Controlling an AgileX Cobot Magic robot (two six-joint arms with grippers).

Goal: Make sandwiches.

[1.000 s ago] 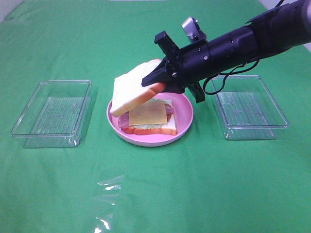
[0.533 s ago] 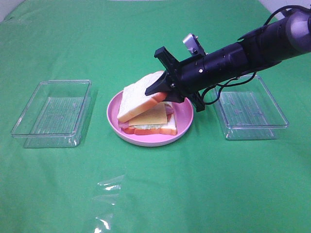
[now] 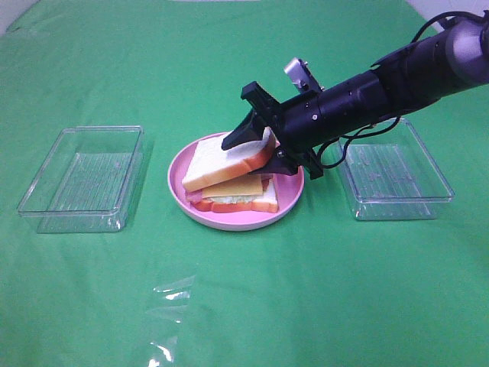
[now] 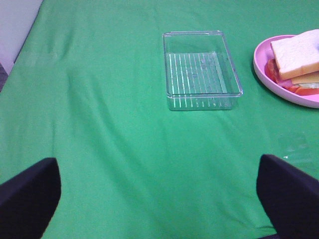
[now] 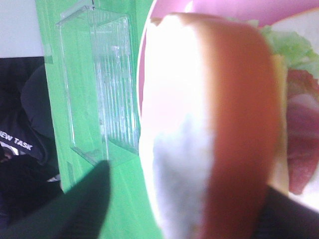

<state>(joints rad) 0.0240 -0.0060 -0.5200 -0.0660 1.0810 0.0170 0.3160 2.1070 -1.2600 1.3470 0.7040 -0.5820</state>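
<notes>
The sandwiches (image 3: pixel 231 177) sit stacked on the pink plate (image 3: pixel 290 200) mid-table, top bread slice tilted, its raised edge between the right gripper (image 3: pixel 260 153) jaws. Those jaws look parted around the slice; can't tell if they actually pinch it. The right wrist view is mostly a blurry close-up of crust, with lettuce and bacon peeking past. The left gripper (image 4: pixel 159 191) only shows two dark tips, cut off by the frame, spread wide, holding nothing. Clear trays (image 3: pixel 84 177) flank the plate.
</notes>
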